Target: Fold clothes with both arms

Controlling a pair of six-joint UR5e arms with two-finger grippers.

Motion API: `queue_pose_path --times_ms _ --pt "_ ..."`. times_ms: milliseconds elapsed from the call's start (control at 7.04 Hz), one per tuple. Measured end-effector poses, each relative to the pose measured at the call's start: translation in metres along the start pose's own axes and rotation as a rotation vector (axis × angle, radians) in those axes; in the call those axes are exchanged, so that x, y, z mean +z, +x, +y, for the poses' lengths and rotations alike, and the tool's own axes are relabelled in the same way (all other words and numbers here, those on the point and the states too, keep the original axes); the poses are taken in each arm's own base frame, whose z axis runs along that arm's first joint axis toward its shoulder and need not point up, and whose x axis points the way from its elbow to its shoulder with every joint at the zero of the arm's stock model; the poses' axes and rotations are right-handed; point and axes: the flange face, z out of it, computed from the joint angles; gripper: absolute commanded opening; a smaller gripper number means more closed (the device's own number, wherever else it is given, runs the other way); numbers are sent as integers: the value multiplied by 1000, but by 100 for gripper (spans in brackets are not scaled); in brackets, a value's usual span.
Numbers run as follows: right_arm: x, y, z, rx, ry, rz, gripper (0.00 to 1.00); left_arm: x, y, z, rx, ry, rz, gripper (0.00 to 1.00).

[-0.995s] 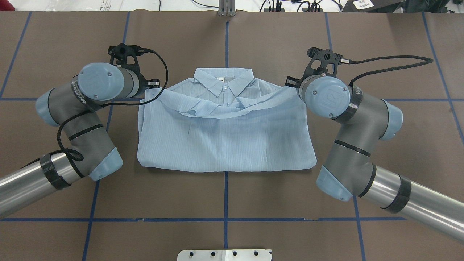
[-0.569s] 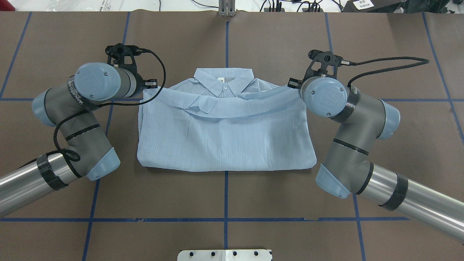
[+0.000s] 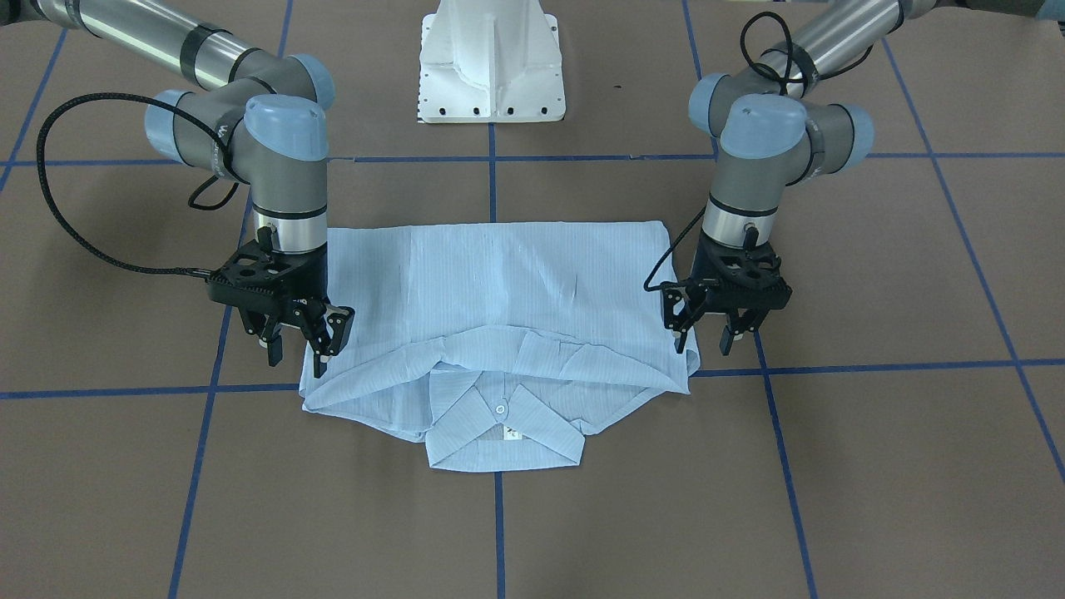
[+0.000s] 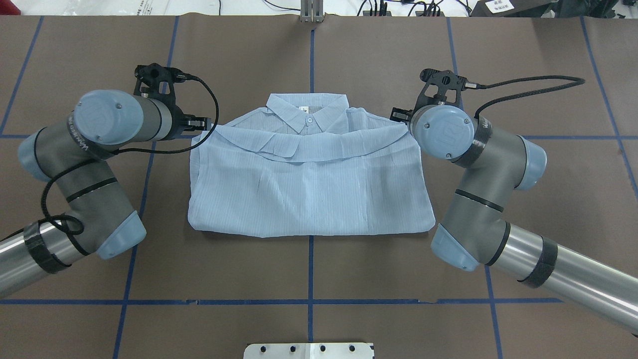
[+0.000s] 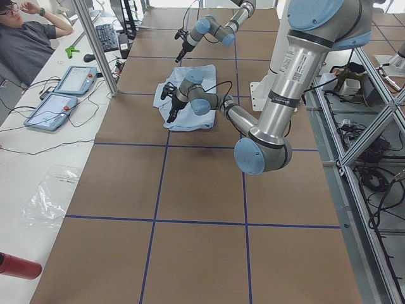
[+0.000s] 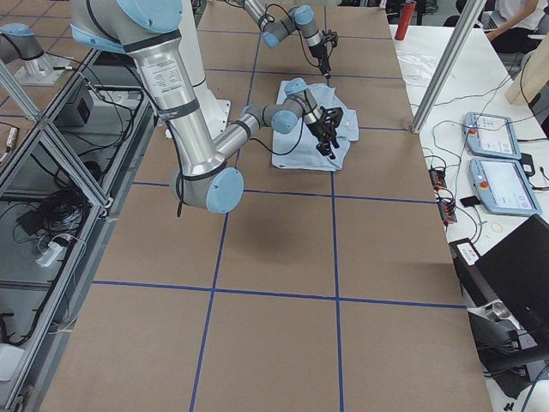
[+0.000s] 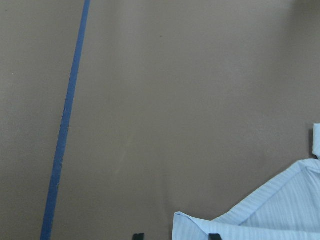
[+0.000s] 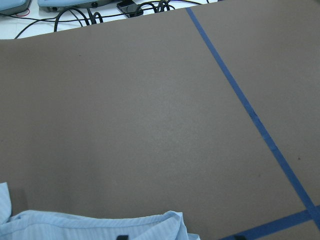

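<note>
1. Shirt [image 4: 309,199]: I see a pale light-blue, finely striped button-front shirt. It lies flat on the brown table cover [image 4: 398,50], straight out from the white pedestal base [image 3: 492,66] and centred on it, folded into a broad rectangle.
2. Collar [image 4: 306,110]: it sits on the shirt's edge farthest from the pedestal base, spread flat, with one small white button showing.
3. Upper layer: a layer of cloth lies over the shirt's body. Its curved edge [image 4: 319,158] ends just on the pedestal-base side of the collar.
4. Left gripper [image 3: 705,343]: it points down at the shirt's corner away from the pedestal base, on the robot's left. The jaws stand spread and clamp nothing. My left wrist view shows the cloth corner lying between the two fingertips [image 7: 214,237]; I cannot tell whether they touch it.
5. Right gripper [image 3: 296,356]: it is at the matching corner on the robot's right, also pointing down. The jaws are parted and hold nothing, and the cloth corner shows between the fingertips [image 8: 122,238].
6. Left arm [image 4: 89,164] and right arm [image 4: 491,169]: they reach out from the pedestal-base side with bent elbows, one on each side of the shirt.
7. Blue tape line [image 4: 310,279]: it runs straight out from the pedestal base and passes under the shirt's middle.
</note>
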Motion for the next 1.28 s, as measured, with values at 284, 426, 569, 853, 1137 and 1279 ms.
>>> queue_pose_path --times_ms 284,426,569,853,1137,1279 --pt "-4 -3 0 -5 -7 -10 100 -18 -2 39 -39 -58 61 100" --pt "-7 -4 -1 -4 -7 -17 100 -19 -1 76 -64 -86 110 100" --pt "-9 -4 -2 -4 -7 -21 100 -19 -6 106 -78 -103 150 100" --pt "-9 -4 -2 -4 -6 -22 100 -17 0 146 -97 -129 183 87" --pt "-9 -3 -1 -5 -6 -21 100 -17 13 168 -108 -158 199 33" --pt "-8 -3 -1 -5 -6 -20 100 -19 20 177 -112 -172 210 3"
